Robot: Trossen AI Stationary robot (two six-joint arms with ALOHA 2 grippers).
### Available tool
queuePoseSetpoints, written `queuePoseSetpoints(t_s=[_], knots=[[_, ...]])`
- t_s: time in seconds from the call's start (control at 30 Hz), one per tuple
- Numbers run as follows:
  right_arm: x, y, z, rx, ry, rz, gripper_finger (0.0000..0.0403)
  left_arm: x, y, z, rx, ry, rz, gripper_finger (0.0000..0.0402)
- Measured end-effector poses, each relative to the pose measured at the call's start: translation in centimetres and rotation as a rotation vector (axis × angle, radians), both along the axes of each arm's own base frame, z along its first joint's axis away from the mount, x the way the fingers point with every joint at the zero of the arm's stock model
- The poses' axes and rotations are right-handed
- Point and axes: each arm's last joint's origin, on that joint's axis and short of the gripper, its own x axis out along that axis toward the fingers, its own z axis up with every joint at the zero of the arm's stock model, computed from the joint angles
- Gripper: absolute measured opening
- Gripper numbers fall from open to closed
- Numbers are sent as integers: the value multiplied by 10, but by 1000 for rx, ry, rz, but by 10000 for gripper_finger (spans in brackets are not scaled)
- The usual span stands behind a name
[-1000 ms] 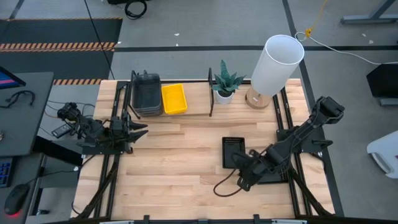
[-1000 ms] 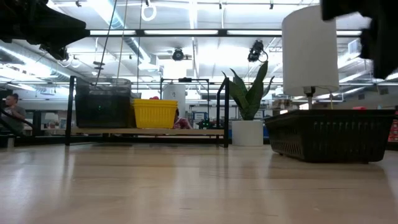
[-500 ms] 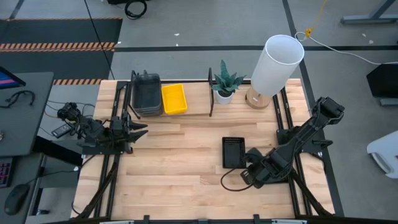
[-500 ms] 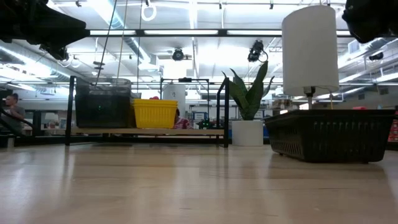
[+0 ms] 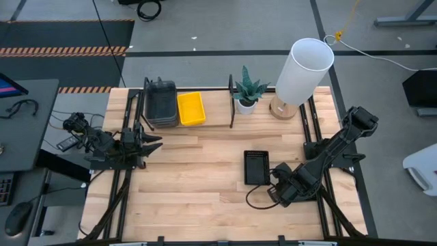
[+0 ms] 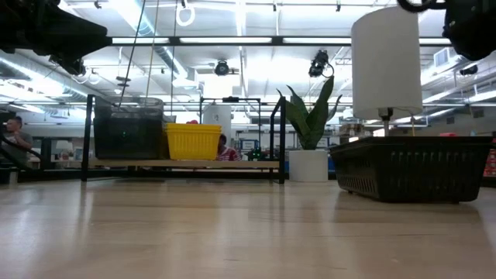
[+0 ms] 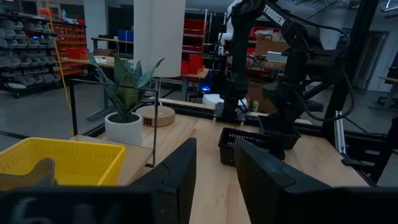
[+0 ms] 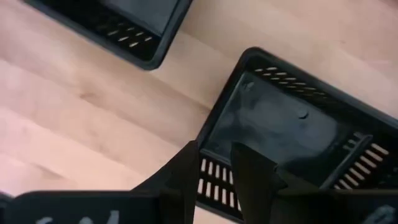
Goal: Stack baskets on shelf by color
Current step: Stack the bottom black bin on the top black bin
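The right gripper (image 5: pixel 281 193) hangs low over the front right part of the table (image 5: pixel 198 184). Right under it sits a black basket (image 8: pixel 292 140), and one side wall stands between its two fingers (image 8: pixel 180 177). The fingers are only a little apart and they do not squeeze the wall yet, so they hold nothing. Another black basket (image 5: pixel 257 167) rests just beside it, near the middle of the table.

On the shelf (image 5: pixel 188 109) at the back, a pile of grey baskets (image 5: pixel 160 104) sits next to a yellow basket (image 5: pixel 190 108). A plant (image 5: pixel 246 91) and a white lamp (image 5: pixel 303 70) stand further along.

The left gripper (image 5: pixel 151 143) waits at the left side, with its fingers a small way apart and nothing in them.

The black basket looks light and stiff, like thin plastic with little holes. The best place to grab is the thin side wall, in the middle of a long side, so it does not tip. It may feel a bit slippery, so a firm pinch should help.
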Motion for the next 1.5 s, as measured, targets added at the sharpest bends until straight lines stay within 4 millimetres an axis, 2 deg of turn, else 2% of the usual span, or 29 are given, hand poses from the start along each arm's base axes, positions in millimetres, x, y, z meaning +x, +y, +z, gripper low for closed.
queuePoseSetpoints(t_s=[0.3, 0.8, 1.0, 1.17, 1.37, 1.5], knots=[[8, 6, -15, -14, 23, 5, 100, 0, 0, 0, 0, 0, 0, 117], [12, 6, -30, -58, 69, -19, 100, 0, 0, 0, 12, 3, 1, 117], [14, 5, -38, -83, 96, 34, 99, 0, 0, 0, 8, 1, 0, 117], [14, 4, -40, -100, 111, 62, 75, 0, 0, 0, 8, 1, 0, 117], [15, 5, -40, -95, 104, 78, 13, 0, 0, 0, 9, 3, 0, 117], [14, 5, -40, -89, 118, 106, 17, 0, 0, 0, 9, 3, 0, 117]])
